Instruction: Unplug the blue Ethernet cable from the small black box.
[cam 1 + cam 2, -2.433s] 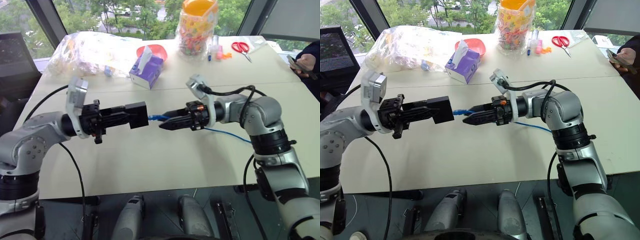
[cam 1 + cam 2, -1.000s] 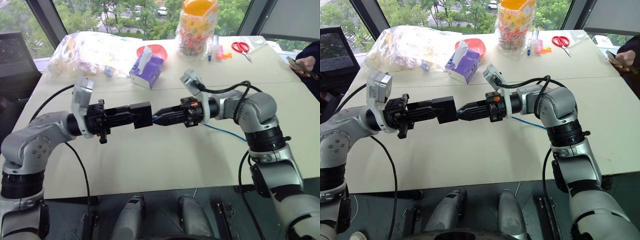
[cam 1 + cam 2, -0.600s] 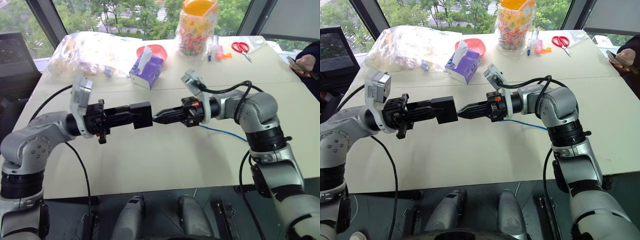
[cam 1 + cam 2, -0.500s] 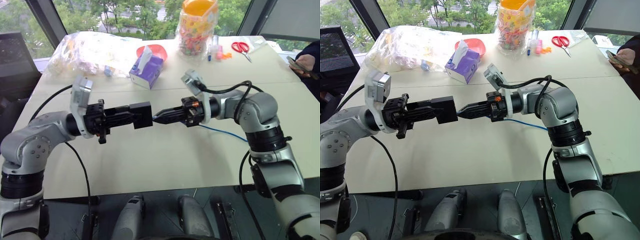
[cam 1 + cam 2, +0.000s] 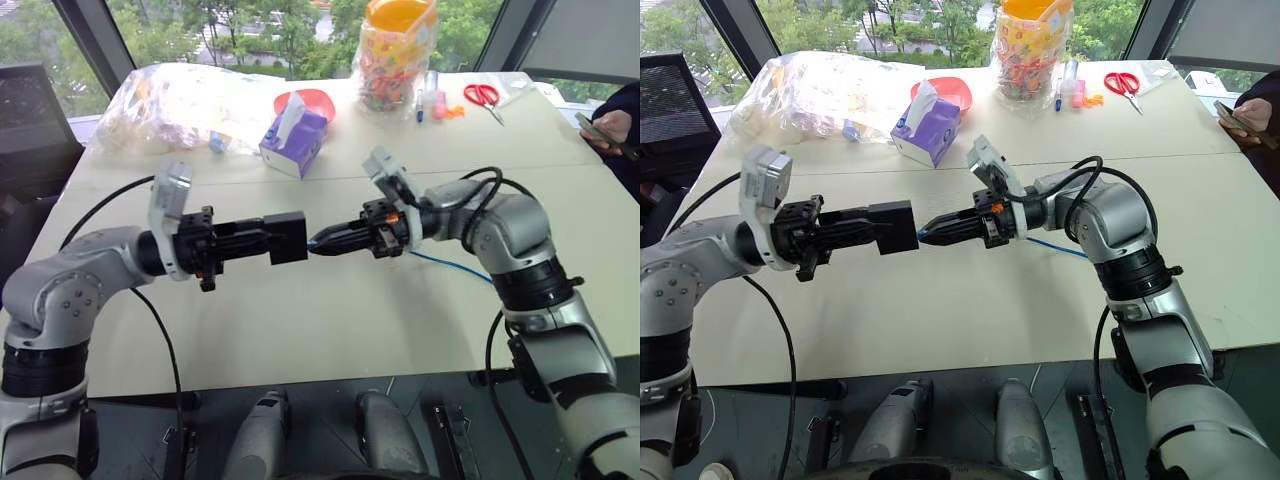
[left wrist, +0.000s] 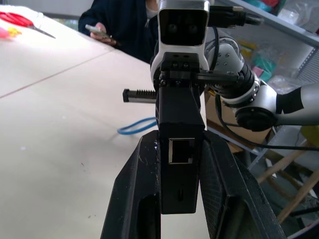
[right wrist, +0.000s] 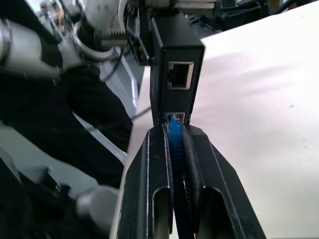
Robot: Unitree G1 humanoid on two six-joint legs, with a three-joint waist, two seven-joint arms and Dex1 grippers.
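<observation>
Pinching: the blue Ethernet cable point(image 7: 175, 130) is clamped at its plug between the pressed-together fingers of the right gripper point(image 5: 932, 230), right at the face of the small black box point(image 5: 893, 227).
Left gripper point(image 5: 262, 239): the box is held tight between its fingers, level above the table point(image 5: 330, 320), with one empty port turned toward the left wrist camera.
Change: a second ago the right jaws were partly spread around the plug; now they are closed on it, and the plug is still seated in the lower port.
Meaning: the grip is judged secured, so only the outward pull is left.
Open room: bare tabletop lies under both grippers and along the cable's run to the robot's right.
Edges: the tissue box point(image 5: 292, 139) and candy jar point(image 5: 397, 50) stand well apart at the far side; a person's hand point(image 5: 612, 128) is near the right edge.
</observation>
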